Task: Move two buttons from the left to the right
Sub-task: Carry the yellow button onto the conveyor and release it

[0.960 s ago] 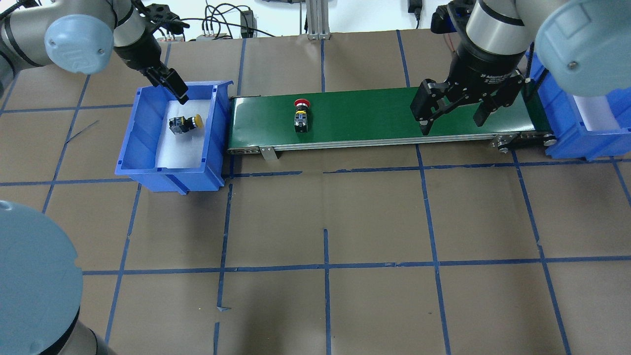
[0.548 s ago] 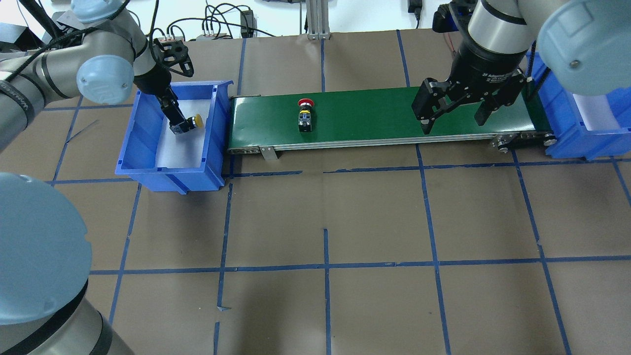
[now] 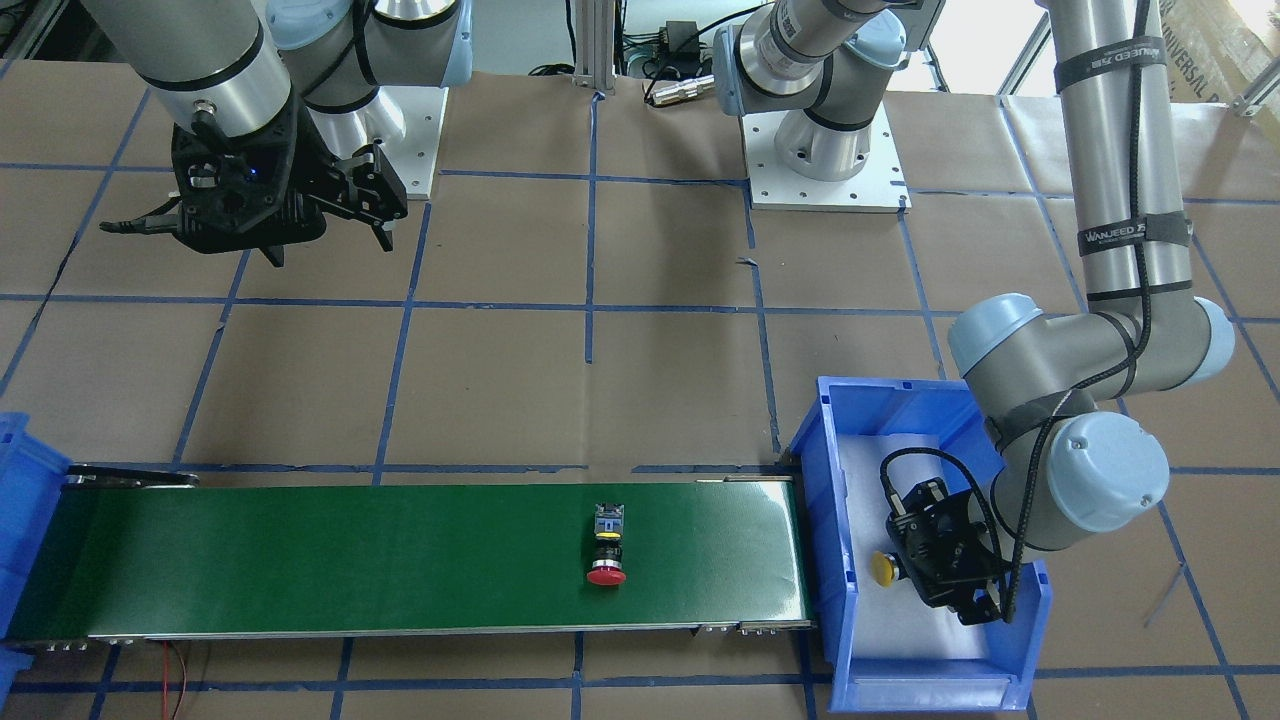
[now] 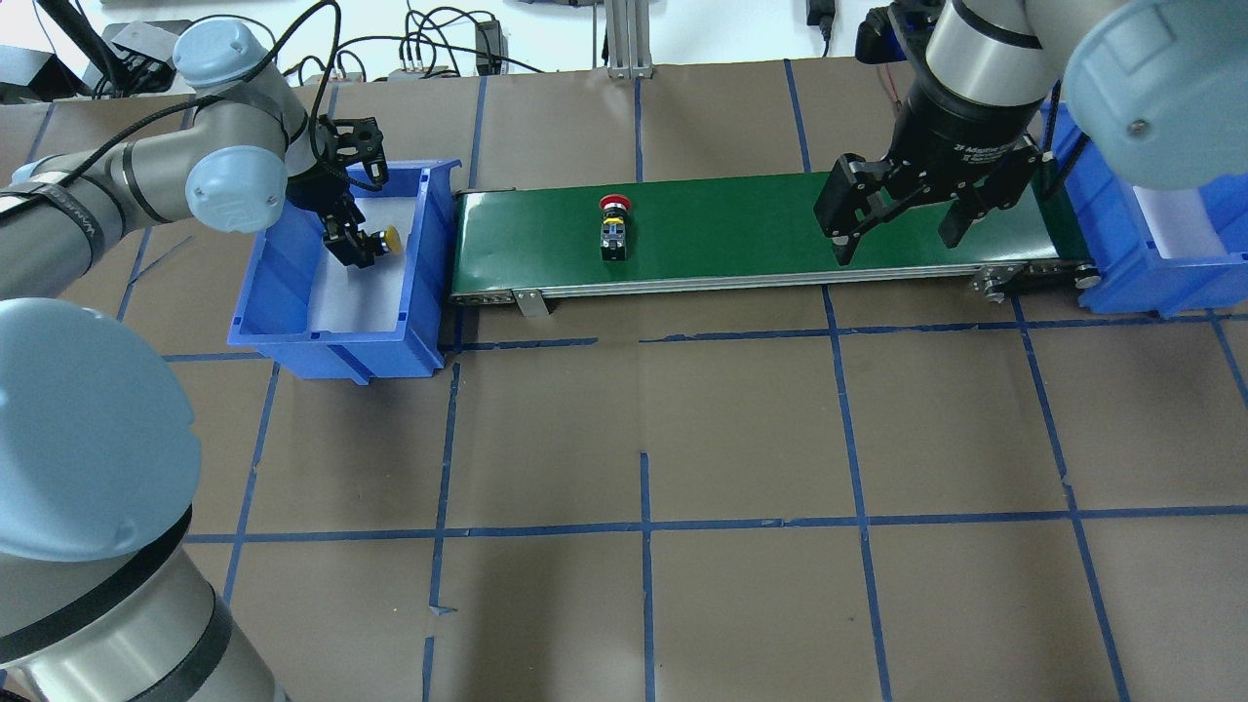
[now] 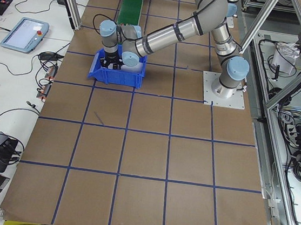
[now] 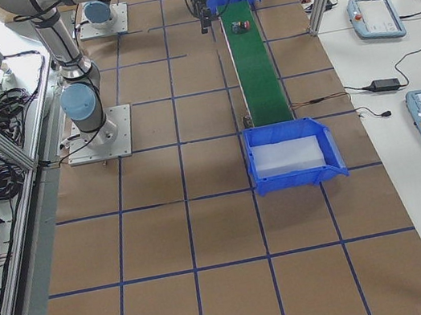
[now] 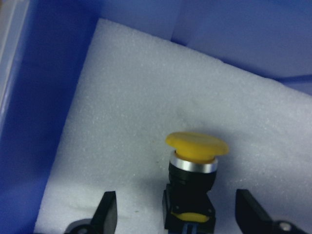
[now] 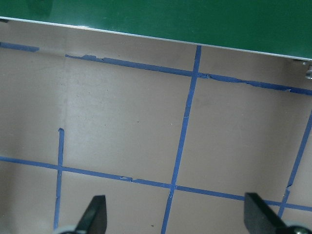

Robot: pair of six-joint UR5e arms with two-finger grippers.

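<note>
**Yellow button** [image 7: 192, 178]: it lay on its side on the white foam liner [image 7: 122, 117] of the left blue bin [image 4: 331, 343], cap toward the conveyor.

**Red button** [image 4: 613, 225]: it lay on the left part of the green belt [image 4: 741, 219], well apart from both bins.

**Handling:** I judged both buttons light and rigid, plastic with a metal collar. They should not give under pressure and seemed unlikely to break. The domed cap looked smooth and likely to slip or roll. The squared black body below the collar offered flat, opposed faces, so that was where I meant to take hold.

**Fingers:** My left fingers [image 7: 108, 212] were spread, one on each side of that body, with foam showing between each finger and it. My right fingers [image 8: 96, 210] were also spread and held nothing. They were raised near the belt's right end and the right blue bin [image 4: 1136, 278], and the paper-covered, blue-taped tabletop [image 4: 741, 419] showed beneath them.

**Writing:** "WANJEED" could be read on a strap [image 3: 1135, 235] around my left arm. The white lettering on the housing [image 4: 965, 146] above my right fingers was too small to read.
</note>
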